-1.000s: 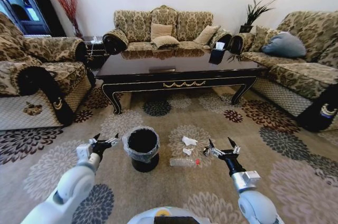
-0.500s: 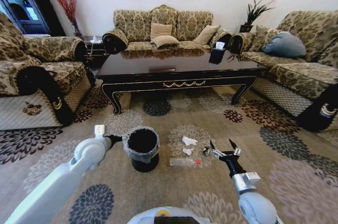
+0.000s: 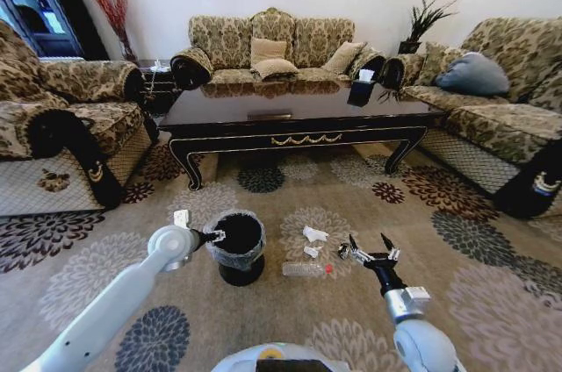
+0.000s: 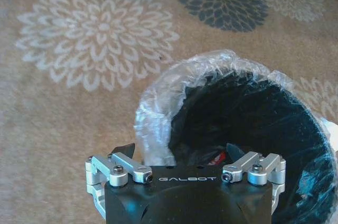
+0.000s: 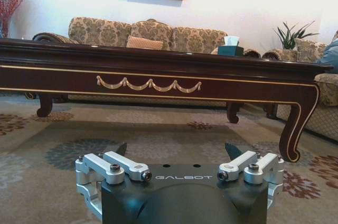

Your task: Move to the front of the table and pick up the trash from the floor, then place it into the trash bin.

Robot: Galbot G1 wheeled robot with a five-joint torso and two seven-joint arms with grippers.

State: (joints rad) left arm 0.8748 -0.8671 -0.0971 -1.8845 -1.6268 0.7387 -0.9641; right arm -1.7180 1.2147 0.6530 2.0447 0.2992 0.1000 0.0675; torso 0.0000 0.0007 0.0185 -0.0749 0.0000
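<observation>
**Left tool at the bin's rim, trash on the carpet between my arms**

While my left tool (image 3: 213, 236) hangs at the near-left rim of the trash bin (image 3: 237, 251), its fingers (image 4: 125, 150) stand spread wide with nothing between them; the left wrist view looks over them onto the liner and into the dark inside of the bin. My right tool (image 3: 370, 249) hovers high over the carpet (image 3: 492, 302) on the other side, its fingers also wide apart and holding nothing, pointed toward the bench (image 3: 299, 118).

The trash lies between the two tools: the clear bottle (image 3: 306, 269) with its red cap lies on its side just right of the bin's base, cap end toward my right tool. Two white paper scraps (image 3: 313, 235) sit just beyond the bottle, close to each other and left of the right tool.

Ahead, the bench's front apron with its gold scroll runs across, well apart from bin and trash, with open carpet in between. Sofas (image 3: 53, 126) close the left and right sides, and there is free floor around both arms.
</observation>
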